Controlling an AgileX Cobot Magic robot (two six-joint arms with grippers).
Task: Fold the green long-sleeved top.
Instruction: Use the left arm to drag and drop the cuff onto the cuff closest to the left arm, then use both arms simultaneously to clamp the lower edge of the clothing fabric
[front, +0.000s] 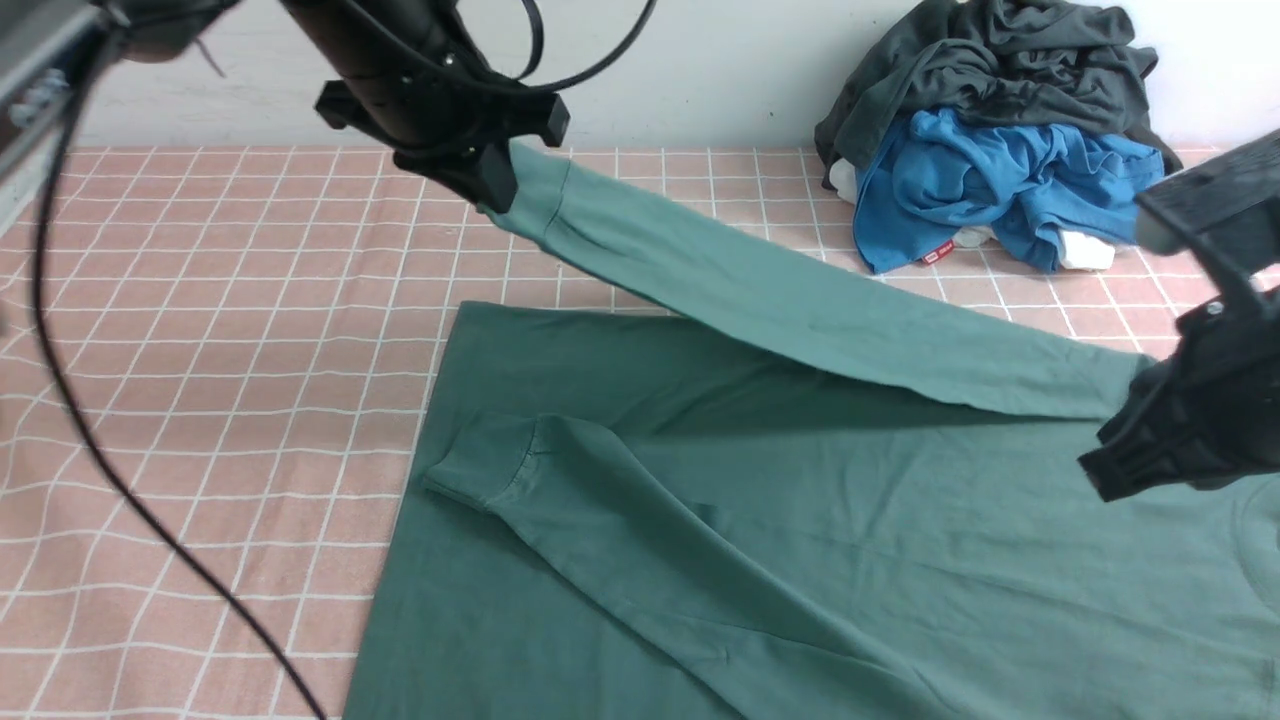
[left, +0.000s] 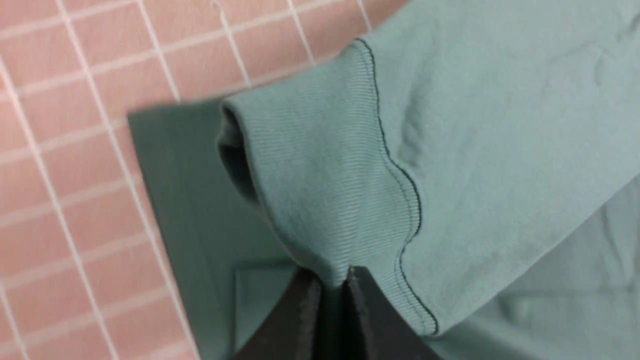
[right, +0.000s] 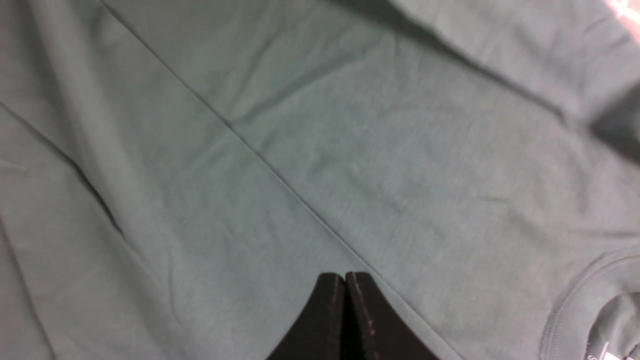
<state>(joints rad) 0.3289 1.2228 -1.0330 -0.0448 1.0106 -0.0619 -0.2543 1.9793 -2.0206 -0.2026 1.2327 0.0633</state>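
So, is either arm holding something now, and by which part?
The left arm's fingers pinch the green long-sleeved top by the ribbed cuff of one sleeve. The right arm's fingers are shut on nothing.

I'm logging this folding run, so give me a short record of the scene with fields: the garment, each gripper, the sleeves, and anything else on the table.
Garment: green top, spread on the pink checked cloth
Left gripper: shut on the ribbed cuff, holding that sleeve raised off the cloth
Right gripper: shut, empty, over the top's body
Other sleeve: lying folded across the body
Elsewhere: blue garment and dark grey garment, piled at the far right
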